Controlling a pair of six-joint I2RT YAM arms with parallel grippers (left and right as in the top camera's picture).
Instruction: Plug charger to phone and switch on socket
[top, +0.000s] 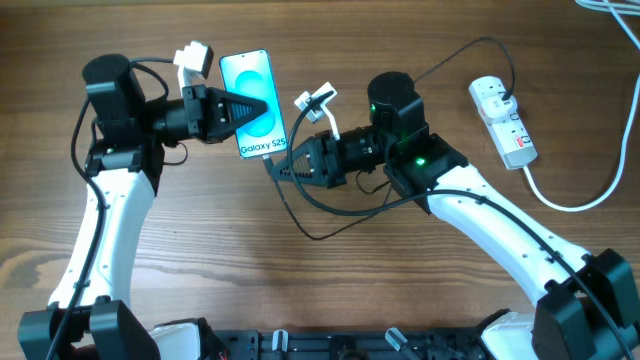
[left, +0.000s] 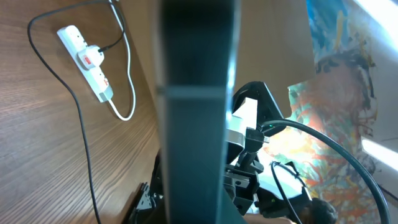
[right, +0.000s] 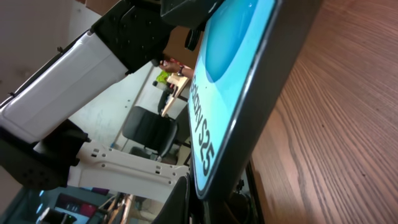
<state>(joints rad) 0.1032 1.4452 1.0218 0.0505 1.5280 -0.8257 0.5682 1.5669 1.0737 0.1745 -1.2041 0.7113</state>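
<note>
Socket (top: 503, 122) sits apart at far right, open from above. White cable (top: 565, 206) trails right of it, black cable (top: 487, 40) arcs left. Front table (top: 250, 280) bare.

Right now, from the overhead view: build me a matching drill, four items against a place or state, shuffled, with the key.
Items:
1 phone
2 socket
3 charger
4 right gripper

Place or state:
A far right of the view
B thin black loop in the middle
C at the phone's lower edge
D clamped in the left gripper

Pairs: 1-D, 2-A, 3-B, 4-C
</note>
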